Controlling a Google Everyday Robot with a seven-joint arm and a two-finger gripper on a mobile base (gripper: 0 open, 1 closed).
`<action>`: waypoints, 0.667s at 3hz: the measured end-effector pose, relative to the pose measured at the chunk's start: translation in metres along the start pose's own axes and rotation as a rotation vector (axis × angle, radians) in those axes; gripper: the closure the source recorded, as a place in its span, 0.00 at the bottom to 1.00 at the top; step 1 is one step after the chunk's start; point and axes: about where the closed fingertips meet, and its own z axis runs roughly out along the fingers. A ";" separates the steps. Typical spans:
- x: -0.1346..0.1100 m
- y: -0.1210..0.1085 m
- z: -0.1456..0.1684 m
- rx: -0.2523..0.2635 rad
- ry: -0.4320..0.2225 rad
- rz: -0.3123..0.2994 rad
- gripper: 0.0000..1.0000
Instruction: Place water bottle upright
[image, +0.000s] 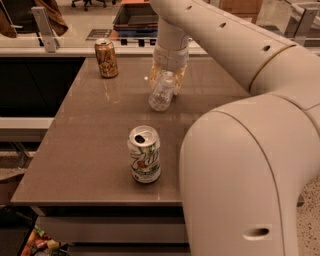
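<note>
The water bottle (161, 95), clear and ribbed, is tilted over the brown table (85, 150) at the back middle. Its base points toward me and to the left, and its cap end is hidden between the fingers. My gripper (168, 76) comes down from above on the white arm and is closing on the bottle's upper part, one pale finger on each side. I cannot tell whether the base touches the table.
A white-green soda can (145, 155) stands open-topped near the table's front middle. A gold-brown soda can (106, 58) stands at the back left. My large white arm covers the right side. A counter and a bin lie behind the table.
</note>
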 end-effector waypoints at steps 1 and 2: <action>-0.001 0.001 0.003 0.000 0.000 -0.001 0.88; -0.001 0.001 0.004 -0.001 0.000 -0.002 1.00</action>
